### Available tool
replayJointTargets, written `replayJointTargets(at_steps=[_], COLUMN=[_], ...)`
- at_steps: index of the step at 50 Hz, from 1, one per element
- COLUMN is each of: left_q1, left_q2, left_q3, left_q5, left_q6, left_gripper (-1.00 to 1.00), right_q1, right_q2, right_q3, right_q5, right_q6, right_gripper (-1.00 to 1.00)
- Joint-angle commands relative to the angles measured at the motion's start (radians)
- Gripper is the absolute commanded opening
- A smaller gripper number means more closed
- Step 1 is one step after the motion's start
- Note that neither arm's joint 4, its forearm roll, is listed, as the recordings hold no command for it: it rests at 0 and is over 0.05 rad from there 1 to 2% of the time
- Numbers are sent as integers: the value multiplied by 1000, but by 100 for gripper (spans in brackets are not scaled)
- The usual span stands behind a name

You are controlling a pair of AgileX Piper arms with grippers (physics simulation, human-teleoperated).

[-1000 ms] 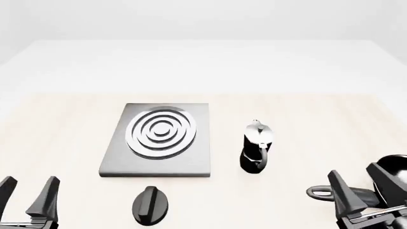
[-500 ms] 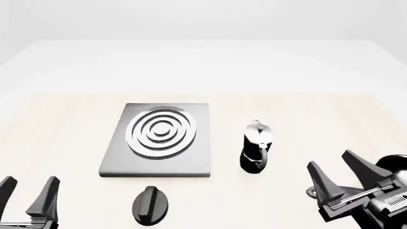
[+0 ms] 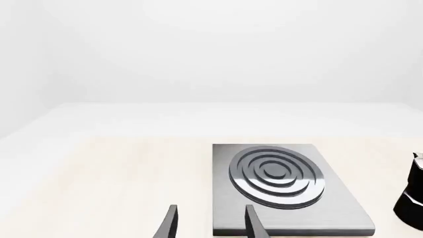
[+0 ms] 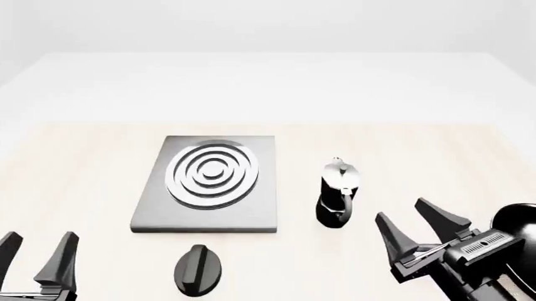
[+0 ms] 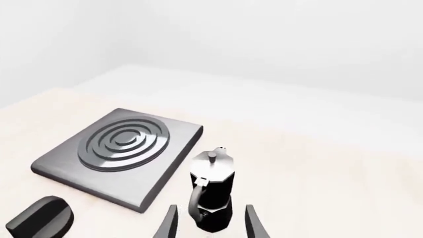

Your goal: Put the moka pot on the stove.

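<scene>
The right gripper (image 4: 410,219), lower right of the front view, is spread wide and holds nothing, just right of the upright moka pot (image 4: 337,193). The pot stands on the table right of the stove (image 4: 209,184). The left gripper (image 4: 37,246), lower left, also gapes empty.

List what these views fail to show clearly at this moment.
- Frying pan: front view, mostly hidden by the right gripper and cut by the frame edge.
- Moka pot: left wrist view, cut off by the frame edge.
- Black knob: right wrist view, partly cropped.
- Left gripper: front view, only its fingertips show.
</scene>
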Motion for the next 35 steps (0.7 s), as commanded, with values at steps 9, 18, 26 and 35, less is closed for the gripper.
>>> replayJointTargets(at_steps=[9,18,26,35], left_q1=[0,0,0,0], left_q2=[0,0,0,0], left_q3=[0,0,0,0], left_q5=[0,0,0,0], left_q6=[0,0,0,0], left_gripper=[100,100,100,100], right_q1=[4,8,8,17], right_q2=[224,351,444,520], right_q3=[-2,-18,-28,-40], right_q5=[-189,-282,-354,-403], right_q6=[22,35,49,59], right_gripper=[100,100,100,100])
